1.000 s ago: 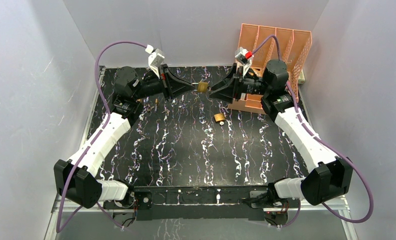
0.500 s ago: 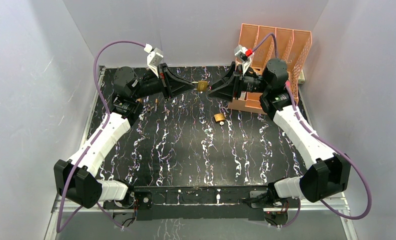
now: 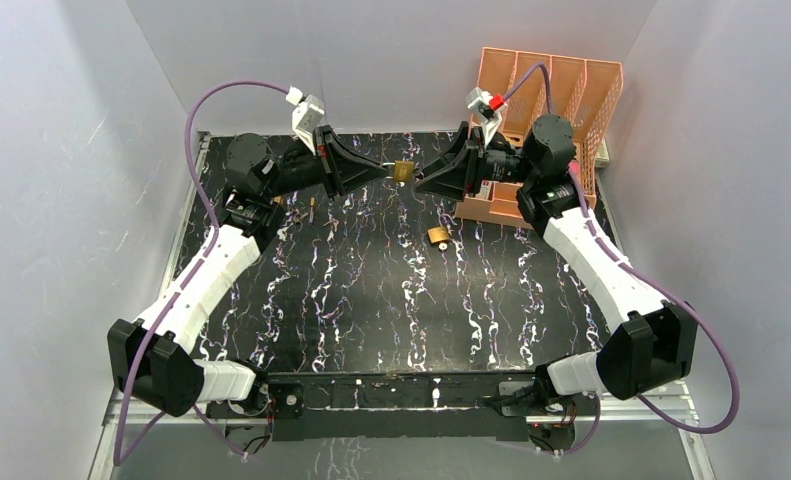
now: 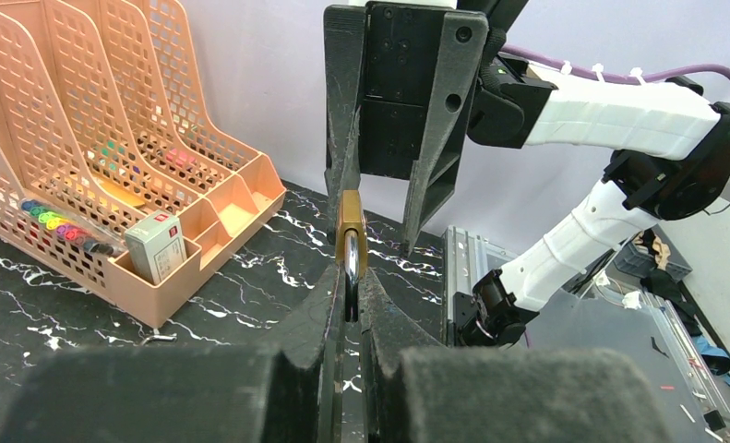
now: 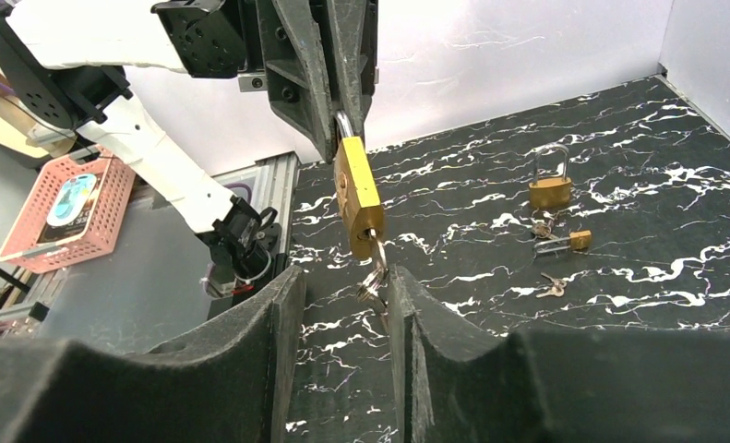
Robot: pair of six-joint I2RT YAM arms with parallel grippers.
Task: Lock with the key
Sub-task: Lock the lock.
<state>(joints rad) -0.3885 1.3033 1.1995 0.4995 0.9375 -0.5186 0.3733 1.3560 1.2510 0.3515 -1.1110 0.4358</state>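
Note:
A brass padlock (image 3: pixel 403 172) hangs in the air at the back centre of the table. My left gripper (image 3: pixel 386 172) is shut on its steel shackle, as the left wrist view (image 4: pixel 350 277) shows, with the brass body (image 4: pixel 351 231) sticking out past the fingertips. A key sits in the padlock's bottom with a small bunch of keys (image 5: pixel 374 277) dangling from it. My right gripper (image 3: pixel 421 182) faces the left one and is open (image 5: pixel 344 279). The key bunch hangs between its fingers, close to the right-hand finger (image 5: pixel 402 286). The padlock (image 5: pixel 358 196) is just beyond the fingertips.
A second brass padlock (image 3: pixel 438 235) lies on the black marbled table below the grippers. Other padlocks (image 5: pixel 550 189) and loose keys (image 5: pixel 553 288) lie on the left side (image 3: pixel 313 208). An orange file rack (image 3: pixel 551 90) stands at the back right.
My right wrist has rolled slightly and edged a little to the left toward the padlock. The left arm and the held padlock have stayed almost still.

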